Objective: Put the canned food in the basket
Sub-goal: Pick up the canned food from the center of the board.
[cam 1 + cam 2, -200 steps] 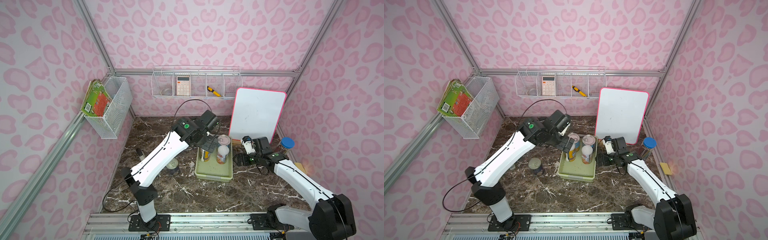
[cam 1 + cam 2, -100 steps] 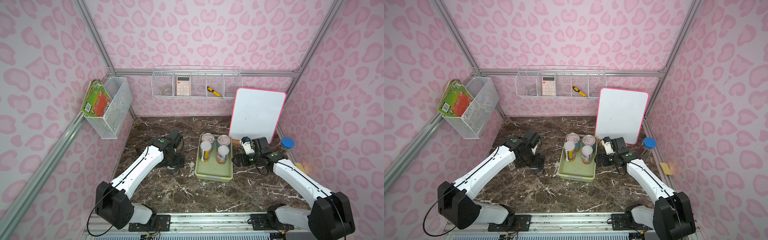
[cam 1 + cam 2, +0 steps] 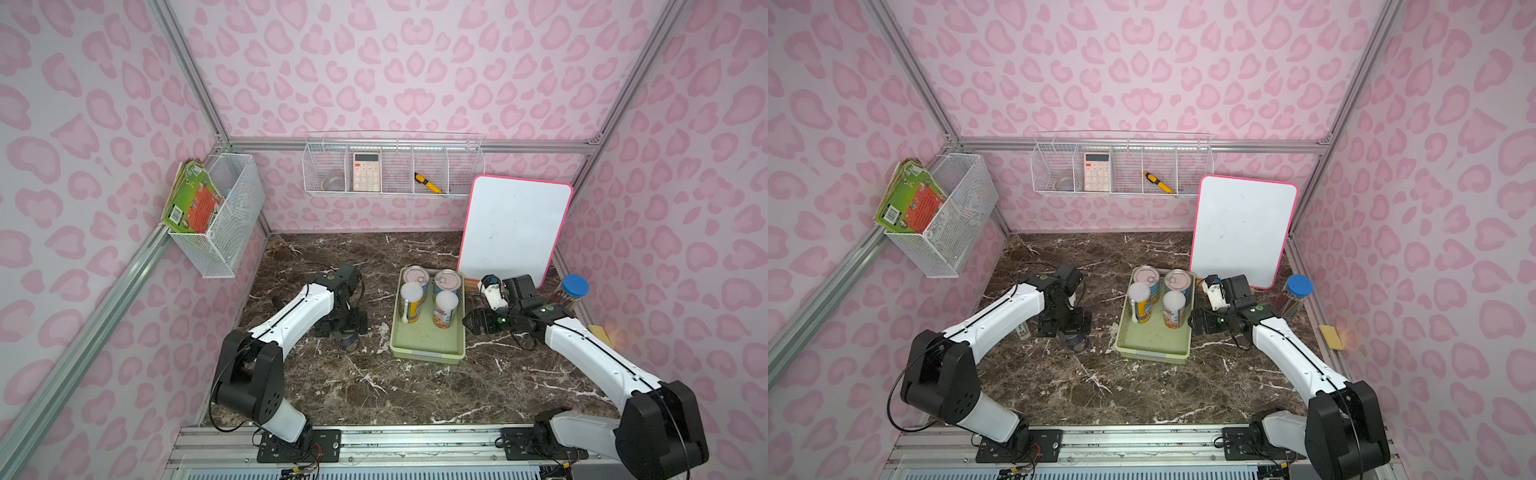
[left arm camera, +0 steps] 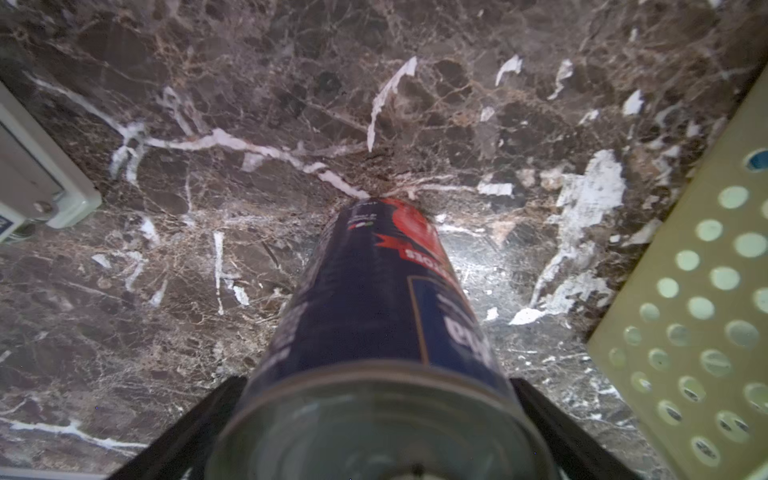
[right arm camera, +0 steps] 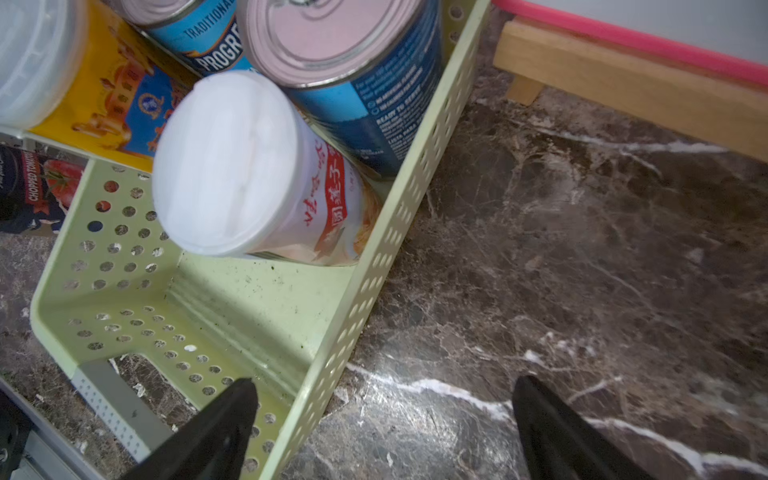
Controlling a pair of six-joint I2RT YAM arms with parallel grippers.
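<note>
The dark can shows a blurred rim, cut off in the left wrist view.

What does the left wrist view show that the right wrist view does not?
Only the left wrist view: the left pincer, open either side of the dark can, and a white box. Only the right wrist view: the right pincer, open, four cans in the basket, a wooden stand. Both: the dark can, the basket, the table.
</note>
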